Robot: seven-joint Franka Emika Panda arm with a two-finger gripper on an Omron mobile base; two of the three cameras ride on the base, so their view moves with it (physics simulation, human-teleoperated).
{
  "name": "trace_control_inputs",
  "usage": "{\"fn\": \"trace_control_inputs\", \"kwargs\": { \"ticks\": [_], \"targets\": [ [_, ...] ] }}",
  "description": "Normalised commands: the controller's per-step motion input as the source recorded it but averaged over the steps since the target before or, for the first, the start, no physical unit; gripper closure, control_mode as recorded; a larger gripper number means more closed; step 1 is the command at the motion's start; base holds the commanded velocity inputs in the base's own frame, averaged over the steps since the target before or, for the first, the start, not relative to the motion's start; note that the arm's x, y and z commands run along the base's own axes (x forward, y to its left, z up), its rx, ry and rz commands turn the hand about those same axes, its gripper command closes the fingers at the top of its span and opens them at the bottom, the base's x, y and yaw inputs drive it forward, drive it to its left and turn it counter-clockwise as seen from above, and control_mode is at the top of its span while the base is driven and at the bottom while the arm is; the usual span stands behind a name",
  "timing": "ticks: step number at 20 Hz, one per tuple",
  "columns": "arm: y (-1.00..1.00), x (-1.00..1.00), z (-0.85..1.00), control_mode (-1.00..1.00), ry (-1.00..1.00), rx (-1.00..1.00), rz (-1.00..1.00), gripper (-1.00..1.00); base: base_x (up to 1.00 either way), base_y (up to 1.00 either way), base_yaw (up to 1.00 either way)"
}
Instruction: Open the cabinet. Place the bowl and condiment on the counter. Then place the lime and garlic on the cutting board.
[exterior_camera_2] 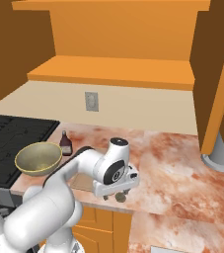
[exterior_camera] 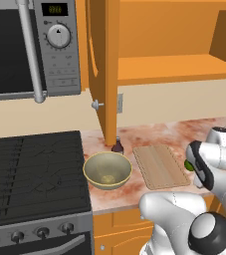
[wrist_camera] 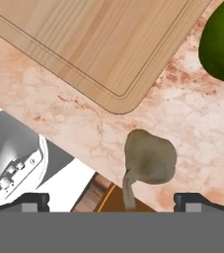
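Already the cabinet point(exterior_camera: 104, 69) stands open, bowl point(exterior_camera: 107, 170) and condiment point(exterior_camera: 117, 145) on the counter point(exterior_camera_2: 182, 168); the gripper point(wrist_camera: 111, 200), fingers spread and empty, hovers over the garlic point(wrist_camera: 149, 160), lime point(wrist_camera: 222, 42) at two o'clock, both off the cutting board point(wrist_camera: 93, 44).

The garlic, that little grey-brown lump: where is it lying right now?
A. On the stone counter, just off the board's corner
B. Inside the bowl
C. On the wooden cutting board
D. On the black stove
A: the garlic rests on the marbled counter, just beyond the cutting board corner.
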Motion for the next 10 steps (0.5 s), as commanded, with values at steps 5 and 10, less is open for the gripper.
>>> {"fn": "trace_control_inputs", "kwargs": {
  "ticks": [5,10],
  "targets": [
    [-0.12,0.04,-0.03,-1.00,0.00,0.00,0.00,-1.00,0.00,0.00,0.00],
    [-0.02,0.04,-0.06,-1.00,0.00,0.00,0.00,-1.00,0.00,0.00,0.00]
  ]
}}
